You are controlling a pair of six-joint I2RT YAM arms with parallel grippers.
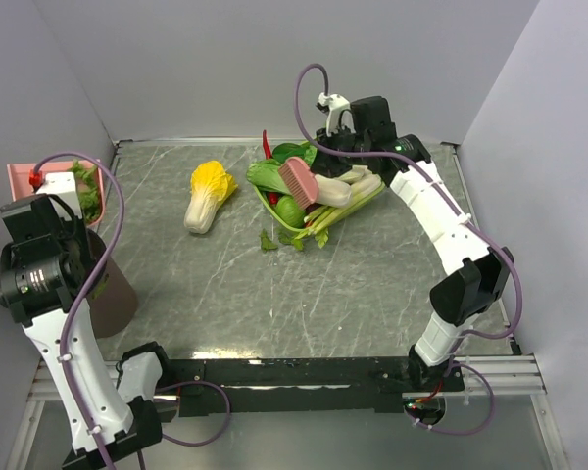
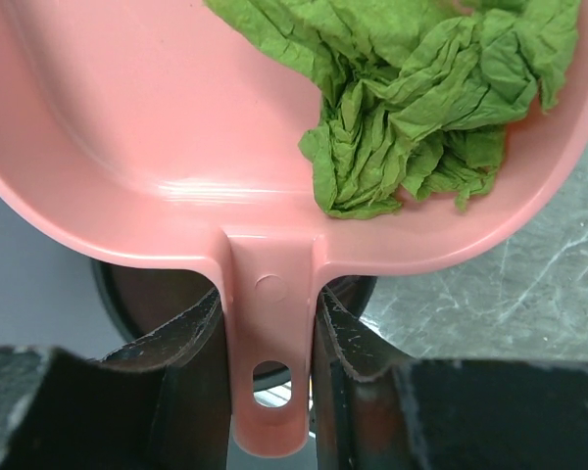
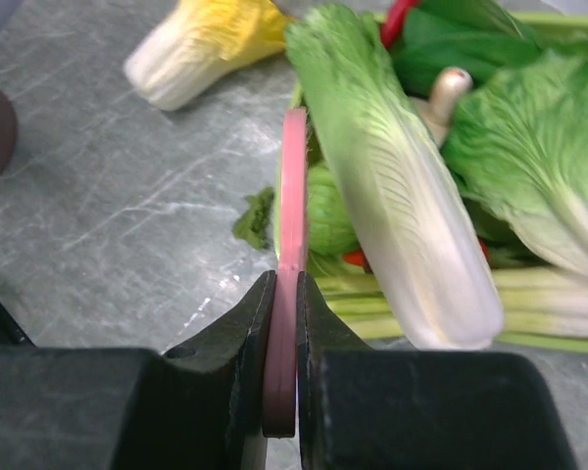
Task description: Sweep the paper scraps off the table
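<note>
My left pincer (image 2: pixel 269 311) is clenched on the handle of the smooth pink plastic dustpan (image 2: pixel 127 147), and crinkled green paper scraps (image 2: pixel 412 108) lie inside it. My right pincer (image 3: pixel 284 286) grips a thin, flat pink brush (image 3: pixel 292 196). One ragged stray scrap (image 1: pixel 268 240) rests on the veined grey table (image 1: pixel 225 294).

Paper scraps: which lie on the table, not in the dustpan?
The small dark-green scrap at the near-left edge of the vegetable pile; it lies on bare table, while the crumpled green ones sit in the pink dustpan.
</note>
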